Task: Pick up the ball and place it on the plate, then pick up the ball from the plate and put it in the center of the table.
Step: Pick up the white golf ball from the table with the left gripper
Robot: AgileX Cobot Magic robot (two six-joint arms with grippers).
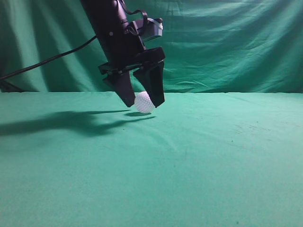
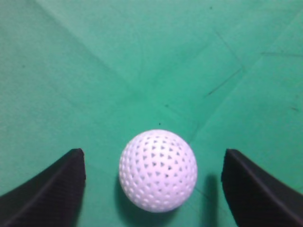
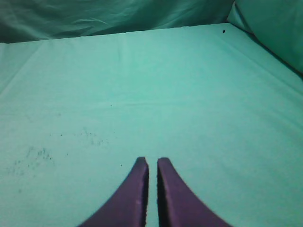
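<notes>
The small white ball (image 1: 144,102), a sphere with a dimpled, perforated-looking surface, sat between the two black fingers of the left gripper (image 1: 144,103). In the exterior view the gripper hung from a dark arm that slanted down from the top of the picture, and its fingertips reached down on either side of the ball, one to the ball's left and one to its right. The ball's shadow lay on the teal-green cloth of the table (image 1: 199,161) just under it; from this view it could not be told whether the ball rested on the cloth or sat slightly above it.

In the left wrist view the ball (image 2: 157,170) lay in the middle of the gap, with the left gripper (image 2: 154,187) spread wide: green cloth showed on both sides between the ball and each black finger (image 2: 52,189), so neither finger touched it. The ball's shadow fell close under it on the cloth.

The right gripper (image 3: 152,189) appeared only in its own wrist view. Its two dark fingers were pressed nearly together, with just a thin slit between them and nothing held. It hung over bare green cloth, with the darker green drape (image 3: 118,16) along the far edge of the table.
</notes>
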